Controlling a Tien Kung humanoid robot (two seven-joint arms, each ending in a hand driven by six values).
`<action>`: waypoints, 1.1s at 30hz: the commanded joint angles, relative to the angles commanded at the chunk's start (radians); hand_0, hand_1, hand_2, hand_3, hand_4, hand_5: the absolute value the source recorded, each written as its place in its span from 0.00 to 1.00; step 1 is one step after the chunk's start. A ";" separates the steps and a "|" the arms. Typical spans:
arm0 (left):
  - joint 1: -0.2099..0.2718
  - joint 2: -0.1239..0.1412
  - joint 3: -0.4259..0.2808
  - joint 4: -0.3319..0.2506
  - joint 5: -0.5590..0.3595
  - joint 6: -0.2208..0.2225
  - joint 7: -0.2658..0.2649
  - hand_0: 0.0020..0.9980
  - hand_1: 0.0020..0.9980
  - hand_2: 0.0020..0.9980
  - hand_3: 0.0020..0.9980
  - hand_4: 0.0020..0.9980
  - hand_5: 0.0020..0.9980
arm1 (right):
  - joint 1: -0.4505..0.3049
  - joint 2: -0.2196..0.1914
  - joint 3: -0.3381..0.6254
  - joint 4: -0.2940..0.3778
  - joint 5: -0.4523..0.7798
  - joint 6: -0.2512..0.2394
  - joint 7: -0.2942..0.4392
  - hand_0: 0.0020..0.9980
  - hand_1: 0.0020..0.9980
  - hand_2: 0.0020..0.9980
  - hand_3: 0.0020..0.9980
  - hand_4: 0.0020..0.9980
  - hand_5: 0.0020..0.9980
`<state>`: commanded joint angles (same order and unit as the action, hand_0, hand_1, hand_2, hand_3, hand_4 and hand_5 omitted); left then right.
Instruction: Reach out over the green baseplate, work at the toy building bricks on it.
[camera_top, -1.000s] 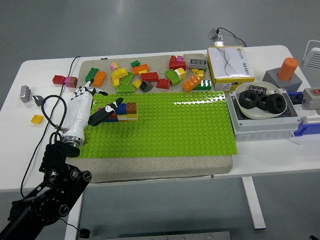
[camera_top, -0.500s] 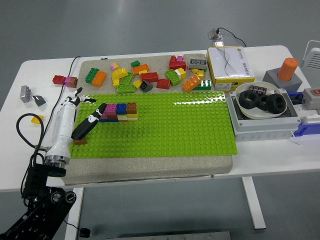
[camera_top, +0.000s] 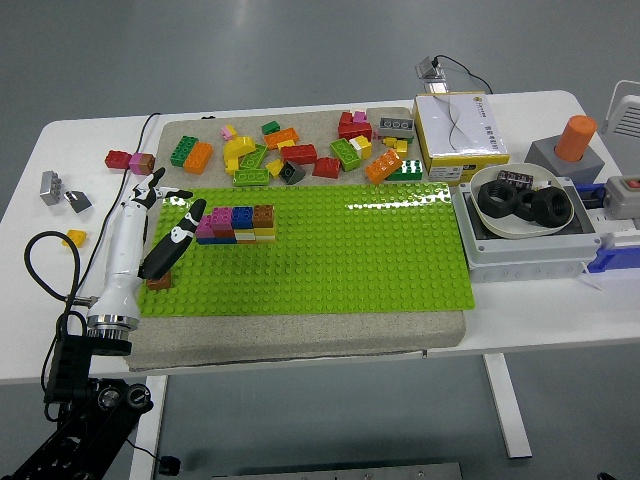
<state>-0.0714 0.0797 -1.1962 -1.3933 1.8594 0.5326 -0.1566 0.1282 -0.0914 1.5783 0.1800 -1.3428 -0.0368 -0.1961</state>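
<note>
Left hand hovers at the green baseplate left edge, fingers spread, holding nothing, thumb beside the brick stack. Step looks like withdrawal; next calls for staying open, clear of the stack.

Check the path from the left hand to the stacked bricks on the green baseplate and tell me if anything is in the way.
Nothing visible blocks it. The left hand sits at the green baseplate's left edge, right beside the stacked bricks, with only bare studs between them. A brown brick lies under the forearm, off that path.
</note>
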 joint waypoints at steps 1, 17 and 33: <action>0.001 0.001 -0.004 -0.002 0.000 0.000 0.000 0.98 0.90 0.91 0.57 0.88 0.93 | -0.002 -0.001 0.000 0.000 0.001 -0.001 -0.002 0.59 0.56 0.63 0.65 0.63 0.73; 0.001 0.006 -0.011 0.005 0.000 -0.008 0.015 0.97 0.90 0.92 0.56 0.89 0.93 | -0.003 -0.001 0.008 0.000 -0.006 -0.005 -0.010 0.59 0.56 0.62 0.65 0.63 0.73; -0.017 0.021 -0.010 0.041 0.102 -0.006 0.110 0.97 0.91 0.93 0.57 0.89 0.94 | 0.003 0.005 0.010 0.000 -0.008 -0.009 -0.008 0.59 0.56 0.63 0.65 0.64 0.75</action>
<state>-0.0886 0.1010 -1.2061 -1.3523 1.9614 0.5263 -0.0470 0.1311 -0.0862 1.5882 0.1800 -1.3506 -0.0461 -0.2036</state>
